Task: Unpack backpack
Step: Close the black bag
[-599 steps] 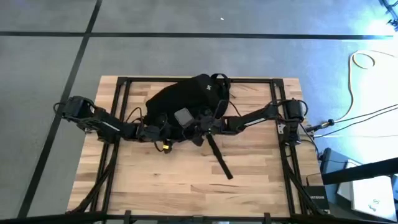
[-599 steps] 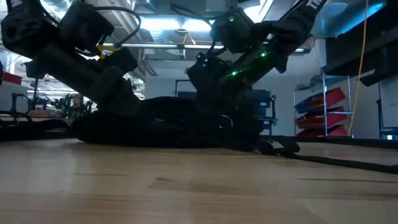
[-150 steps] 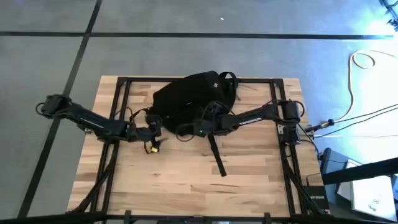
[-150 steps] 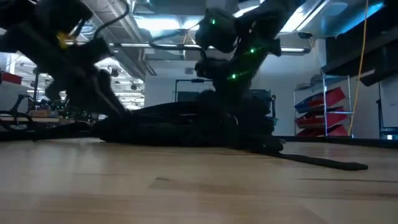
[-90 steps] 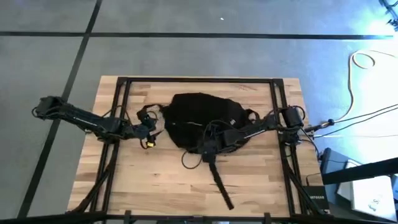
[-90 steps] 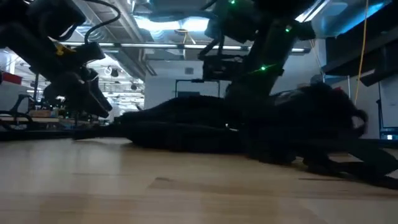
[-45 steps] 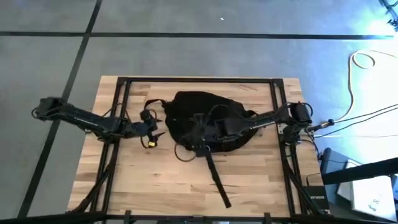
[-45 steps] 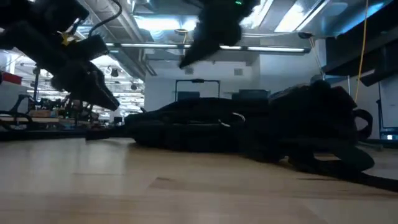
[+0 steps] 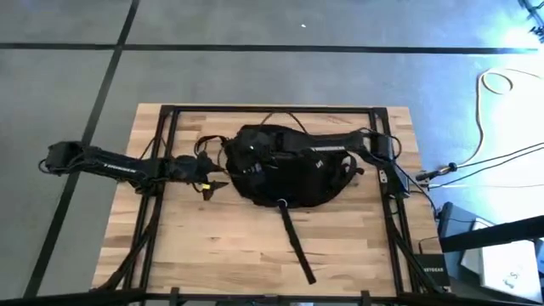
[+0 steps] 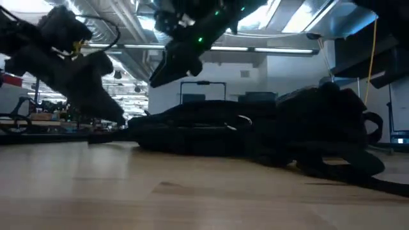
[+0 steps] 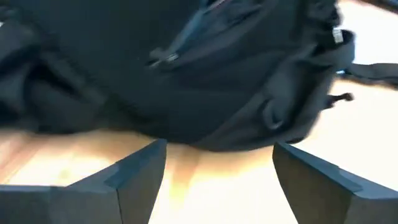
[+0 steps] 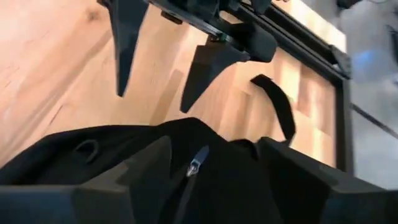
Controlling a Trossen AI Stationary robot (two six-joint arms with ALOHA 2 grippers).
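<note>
Centrally, we log one black backpack [image 9: 289, 170] on the wooden table [image 9: 212, 246]; left gripper [image 9: 212, 174] spread beside it, right gripper [image 9: 240, 151] spread above it.

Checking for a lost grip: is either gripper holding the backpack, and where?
Neither. The left gripper is open beside the backpack; the right gripper is open above it.

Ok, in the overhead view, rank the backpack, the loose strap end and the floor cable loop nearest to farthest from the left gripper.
1. backpack, right beside the left gripper.
2. loose strap end, out on the bare table.
3. cable loop, on the floor past the table's right side.
</note>
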